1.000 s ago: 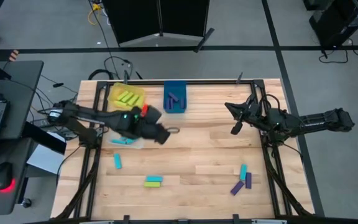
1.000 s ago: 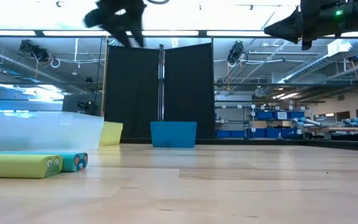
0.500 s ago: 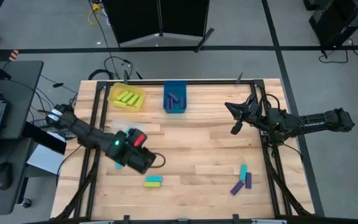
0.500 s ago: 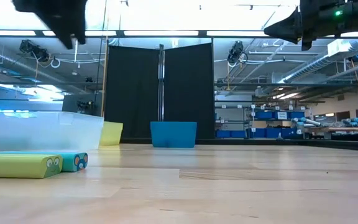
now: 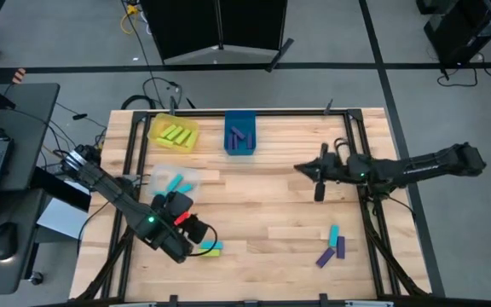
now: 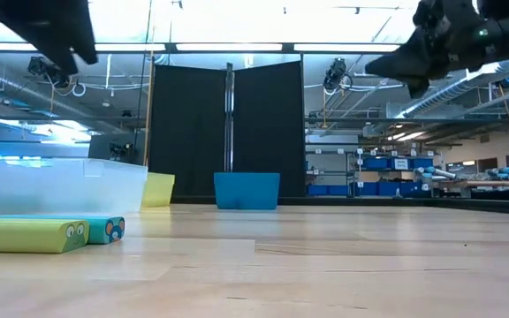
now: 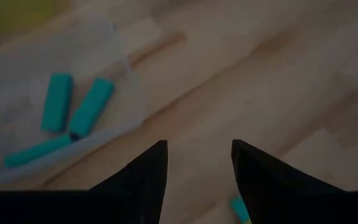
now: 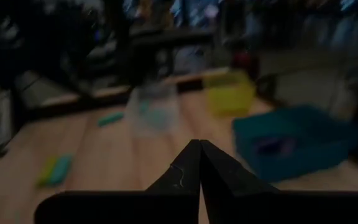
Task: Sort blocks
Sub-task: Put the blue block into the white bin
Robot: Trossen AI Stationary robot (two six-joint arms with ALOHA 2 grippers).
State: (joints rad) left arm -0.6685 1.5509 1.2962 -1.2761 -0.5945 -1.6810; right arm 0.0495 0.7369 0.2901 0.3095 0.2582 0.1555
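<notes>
My left gripper [image 5: 199,242] hovers open near the table's front left, well above the table and a little short of a yellow-green block [image 5: 210,252] and a teal block [image 5: 212,245] that lie side by side on the wood. In the left wrist view nothing is between its fingers [image 7: 197,155]. Two purple blocks [image 5: 341,247] and a teal one [image 5: 334,233] lie at the near right. My right gripper [image 5: 300,168] hangs shut and empty over the table's right half, well above the wood [image 6: 387,69].
A clear bin [image 5: 162,176] holding teal blocks [image 7: 73,112] stands at the left. At the far edge stand a yellow bin [image 5: 187,126] with yellow-green blocks and a blue bin [image 5: 228,128] with purple ones. Bare wood fills the table's middle.
My left gripper has swung from beside the clear bin toward the table's near edge, sinking and rolling, and now is near the yellow-green and teal pair but not yet over it, still open. My right gripper has reached a little toward the table's middle and tipped downward, still shut.
</notes>
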